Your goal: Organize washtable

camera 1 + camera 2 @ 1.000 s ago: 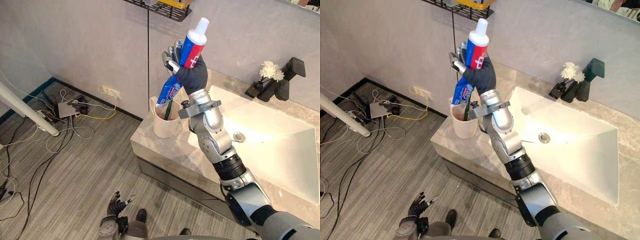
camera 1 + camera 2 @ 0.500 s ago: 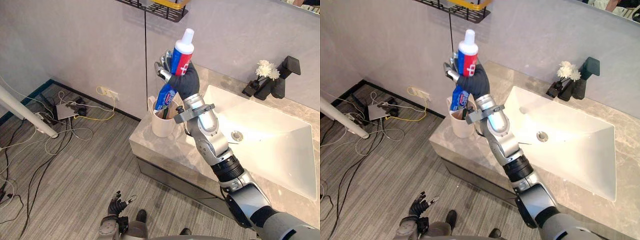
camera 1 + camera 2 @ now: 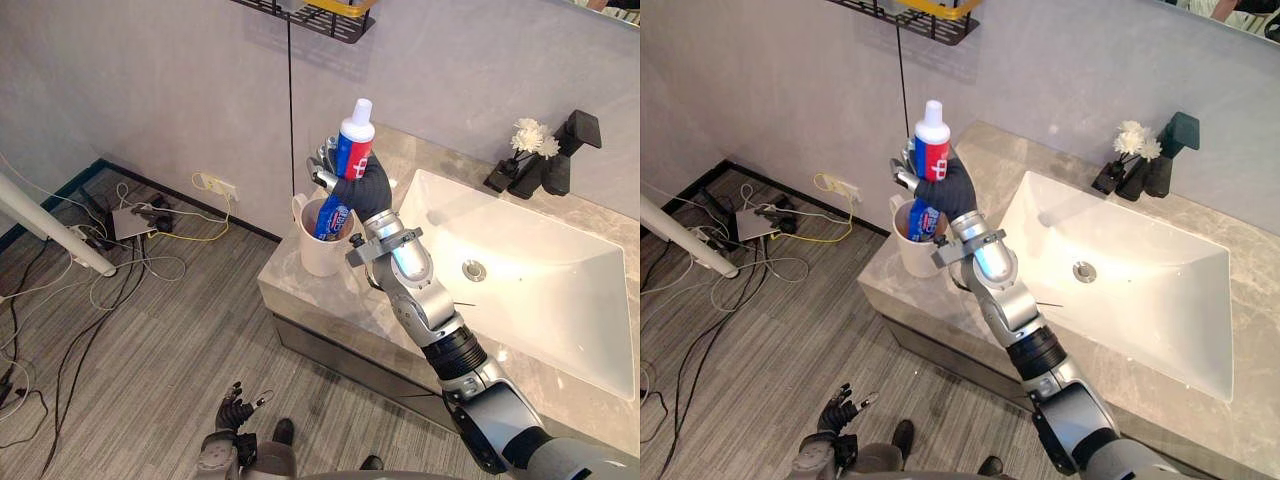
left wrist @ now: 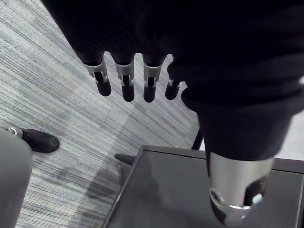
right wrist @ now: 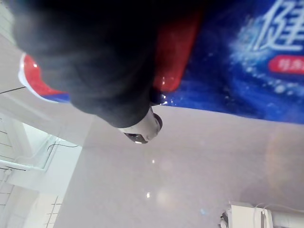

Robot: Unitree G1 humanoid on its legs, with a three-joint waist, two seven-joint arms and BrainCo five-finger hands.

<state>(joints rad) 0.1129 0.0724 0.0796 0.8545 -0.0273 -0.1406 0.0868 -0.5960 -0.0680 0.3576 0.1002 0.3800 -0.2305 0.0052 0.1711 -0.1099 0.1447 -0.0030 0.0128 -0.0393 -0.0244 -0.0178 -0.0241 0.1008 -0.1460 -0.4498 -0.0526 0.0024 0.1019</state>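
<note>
Toothpaste tube [image 3: 353,148] is clamped in the right robot hand [image 3: 368,188], fingers and thumb wrapped round its middle. Its long axis is nearly upright: white cap on top, crimped end pointing down and dipping into the mouth of the white cup [image 3: 312,252] just below that robot hand. It leans a bit, with the cap tipped toward the sink side.

The head views give the whole layout. The cup sits at the corner of the stone surface [image 3: 330,305], and the white sink [image 3: 520,290] is off to the robot hand's right. Well beyond the sink, by the wall, are a black faucet [image 3: 568,150] and a small bunch of white flowers [image 3: 531,138]. The right wrist view can't show any of that. What it adds is the red and blue tube [image 5: 247,52] right up close, with the dark-covered thumb [image 5: 99,66] pressed across it.

The left robot hand [image 3: 232,412] hangs low over the floor. Its wrist view shows its fingers [image 4: 124,88] straight and holding nothing.

Count: 1 tube, 1 cup, 1 sink, 1 faucet, 2 robot hands.
</note>
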